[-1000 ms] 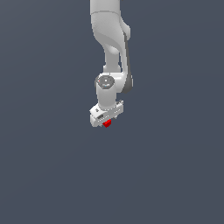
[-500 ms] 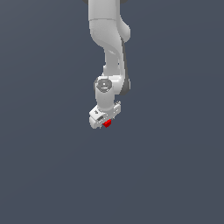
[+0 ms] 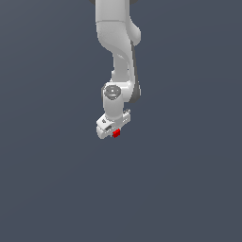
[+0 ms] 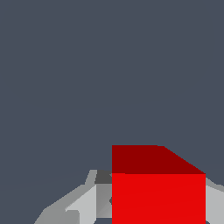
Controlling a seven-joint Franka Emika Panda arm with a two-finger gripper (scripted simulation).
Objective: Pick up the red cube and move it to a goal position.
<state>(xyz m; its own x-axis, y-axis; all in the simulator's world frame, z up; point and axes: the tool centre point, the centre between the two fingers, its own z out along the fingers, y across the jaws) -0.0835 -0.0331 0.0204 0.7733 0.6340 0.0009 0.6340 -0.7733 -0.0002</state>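
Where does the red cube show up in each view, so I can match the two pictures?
Exterior view: the red cube sits just below centre, at the tip of the gripper.
Wrist view: the red cube fills the lower right.
Shared landmark: the pale grey fingers flanking it.

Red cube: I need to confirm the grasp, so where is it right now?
In the exterior view, the red cube sits near the picture's middle, right at the tip of the white tool, under the arm; nothing else is near it.

bare simulator void, flat grey backdrop (image 3: 47,189)
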